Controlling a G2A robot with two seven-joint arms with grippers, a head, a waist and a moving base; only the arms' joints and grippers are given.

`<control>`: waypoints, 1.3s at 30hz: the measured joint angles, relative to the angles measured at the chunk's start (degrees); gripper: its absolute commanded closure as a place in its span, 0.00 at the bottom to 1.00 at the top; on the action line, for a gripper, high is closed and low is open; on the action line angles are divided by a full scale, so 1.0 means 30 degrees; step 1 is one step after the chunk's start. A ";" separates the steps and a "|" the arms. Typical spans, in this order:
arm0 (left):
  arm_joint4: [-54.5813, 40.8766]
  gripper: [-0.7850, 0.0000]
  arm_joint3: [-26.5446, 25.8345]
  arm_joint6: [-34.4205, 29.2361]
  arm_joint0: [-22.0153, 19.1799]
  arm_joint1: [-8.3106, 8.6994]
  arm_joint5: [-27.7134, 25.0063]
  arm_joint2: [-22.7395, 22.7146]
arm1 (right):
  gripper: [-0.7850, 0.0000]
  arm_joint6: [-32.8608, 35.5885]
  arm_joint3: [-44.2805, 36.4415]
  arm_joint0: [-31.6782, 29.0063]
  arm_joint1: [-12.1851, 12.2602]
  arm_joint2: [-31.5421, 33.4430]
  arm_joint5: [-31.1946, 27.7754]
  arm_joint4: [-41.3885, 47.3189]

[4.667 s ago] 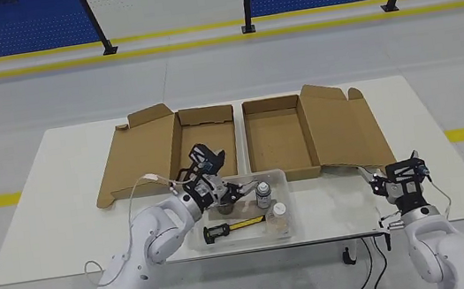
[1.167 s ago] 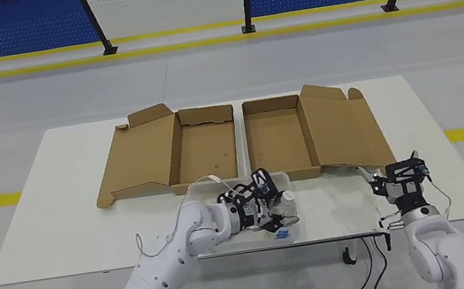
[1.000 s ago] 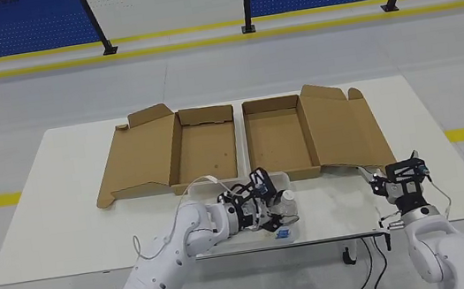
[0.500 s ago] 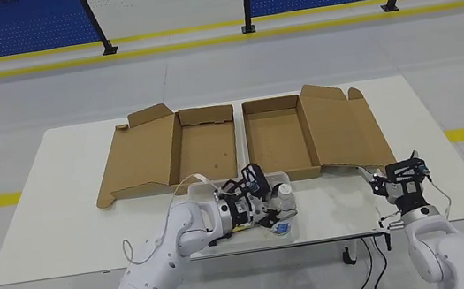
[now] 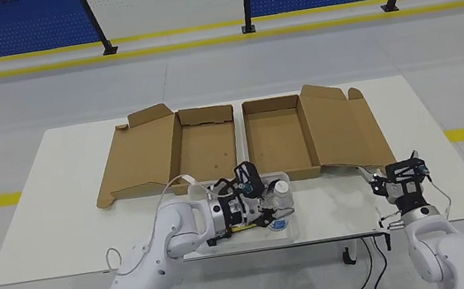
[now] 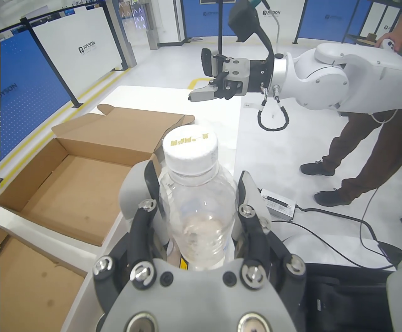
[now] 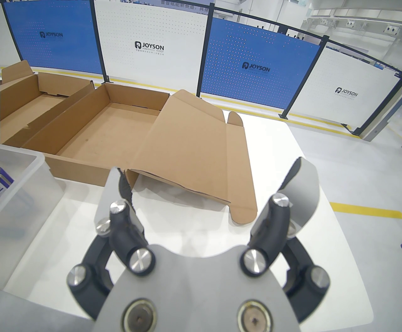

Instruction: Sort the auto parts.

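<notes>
A clear bottle (image 6: 196,201) with a white cap (image 6: 190,146) is upright between the fingers of my left gripper (image 6: 196,188), which is shut on it. From above, the bottle (image 5: 281,193) hangs over the right part of the clear plastic bin (image 5: 295,225), which still holds a yellow-and-black part (image 5: 242,226). My right gripper (image 7: 207,176) stands open with nothing in it, over the table near the front right edge (image 5: 368,173), beside the right box's flap.
Two open cardboard boxes lie behind the bin, the left box (image 5: 206,152) and the right box (image 5: 278,142), each with its lid folded outward. The right box's flap (image 7: 194,157) lies just ahead of my right gripper. Bare table (image 5: 61,195) stretches to the far left.
My left gripper has lifted the bottle out of the bin's right end and carried it slightly left and back. The right arm has not moved.
</notes>
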 measured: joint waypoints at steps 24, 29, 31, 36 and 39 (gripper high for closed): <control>0.1113 1.00 -0.1336 0.1616 0.1418 0.0727 0.4046 -0.4614 | 0.00 0.0000 0.0000 0.0000 0.0000 0.0000 0.0000 0.0000; 0.0931 1.00 -0.0590 0.2345 0.1020 0.0539 0.5917 -0.4436 | 0.00 0.0000 0.0000 0.0000 0.0000 0.0000 0.0000 0.0000; 0.0903 1.00 -0.0165 0.2429 0.0734 0.0442 0.6496 -0.4191 | 0.00 0.0000 0.0000 0.0000 0.0000 0.0000 0.0000 0.0000; 0.1233 1.00 0.1068 0.2279 -0.0296 0.0120 0.8185 -0.3235 | 0.00 0.0000 0.0000 0.0000 0.0000 0.0000 0.0000 0.0000; 0.1086 1.00 0.1905 0.2334 -0.0860 -0.0078 0.9132 -0.2853 | 0.00 0.0000 0.0000 0.0000 0.0000 0.0000 0.0000 0.0000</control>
